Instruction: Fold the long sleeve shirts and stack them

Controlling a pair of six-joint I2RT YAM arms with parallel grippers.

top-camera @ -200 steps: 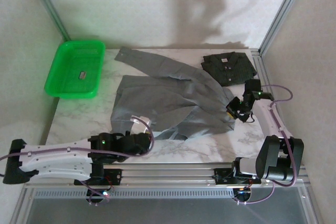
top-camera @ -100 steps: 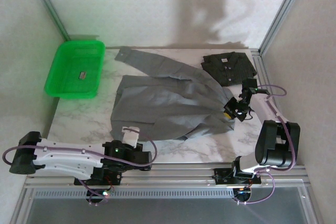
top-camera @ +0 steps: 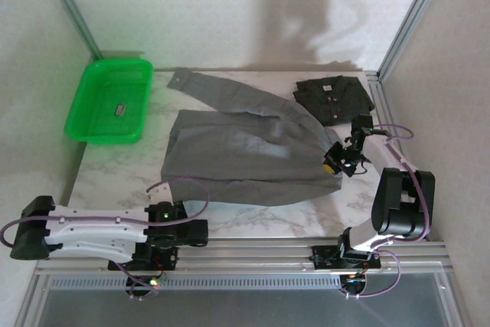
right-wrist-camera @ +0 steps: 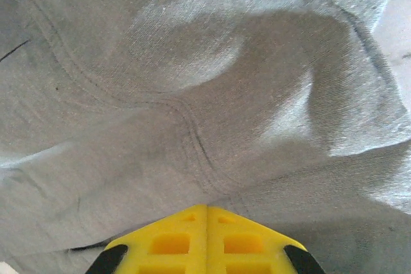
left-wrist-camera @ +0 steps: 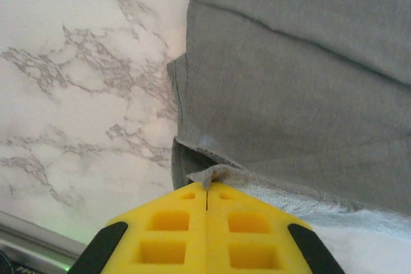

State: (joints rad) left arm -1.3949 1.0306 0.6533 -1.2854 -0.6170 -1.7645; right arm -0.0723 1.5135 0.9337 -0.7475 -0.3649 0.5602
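Since 1 second earlier, the left pincer (left-wrist-camera: 206, 190) had drawn back toward the near bench (left-wrist-camera: 83, 94) edge, clamped on the hem of the grey shirt (left-wrist-camera: 302, 94) and stretching it flat. Farther out, the right pincer (right-wrist-camera: 207, 208) was clamped on its right side. That thin hem pinch could slip under tension. The charcoal shirt (top-camera: 333, 97) lay folded at the far right.

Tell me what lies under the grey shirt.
The grey shirt lies spread on the marble table, which shows around it. Its cloth covers whatever else may lie beneath, so that cannot be told.
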